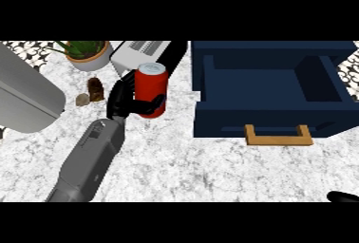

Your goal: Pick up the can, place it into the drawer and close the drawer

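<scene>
**Ana:** While the left hand is wrapped round it, where exactly is the red can?

**Ben:** It is upright over the marbled counter, just left of the navy drawer and apart from it. The hand's black fingers curl across the can's lower part, and its silver top faces up. I cannot tell whether its base touches the counter.

**Ana:** And the drawer?

**Ben:** It is pulled open, with the dark blue inside showing. Its wooden handle is on the front edge, towards the robot. The can is outside it.

**Ana:** What about the right hand?

**Ben:** Only a black sliver shows at the lower right corner, well apart from the drawer. I cannot tell how it is held.

**Ana:** What else is near the can?

**Ben:** A white toaster is right behind it, and a potted plant is to the toaster's left. Two small brown objects lie beside the hand. A large grey appliance fills the left edge.
</scene>
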